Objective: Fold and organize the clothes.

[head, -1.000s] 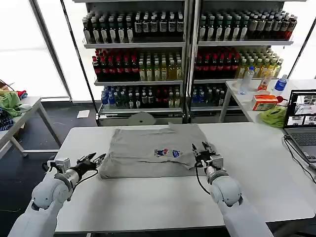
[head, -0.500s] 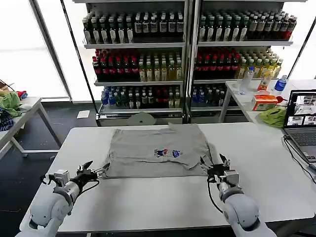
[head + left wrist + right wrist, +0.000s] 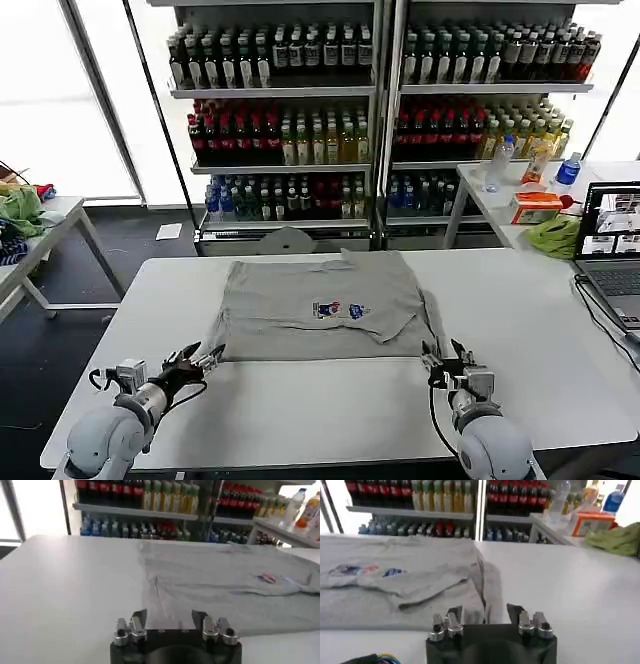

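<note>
Both arms have drawn back toward the robot since the earlier frames, and the grippers are closing at the shirt's near corners.

Bench (image 3: 540,330): white, carrying the shirt at its centre-far half; the near strip is bare.

Shirt (image 3: 320,305): light grey, spread with the chest print (image 3: 338,310) facing up. The right side shows a sleeve or side panel already turned inward over the body, visible as a doubled layer in the right wrist view (image 3: 415,587). The left side lies single-layered with a faint crease, per the left wrist view (image 3: 225,587).

Left end effector (image 3: 205,357): near the shirt's near-left corner, at the hem, fingers closing.

Right end effector (image 3: 452,357): near the near-right corner, at the folded edge, fingers closing.

Step in hand, as judged: a grasp at the near corners; the task is at an early stage. The next move likely calls for holding both near corners evenly and carrying them toward the collar without dragging the folded layer out of place.
</note>
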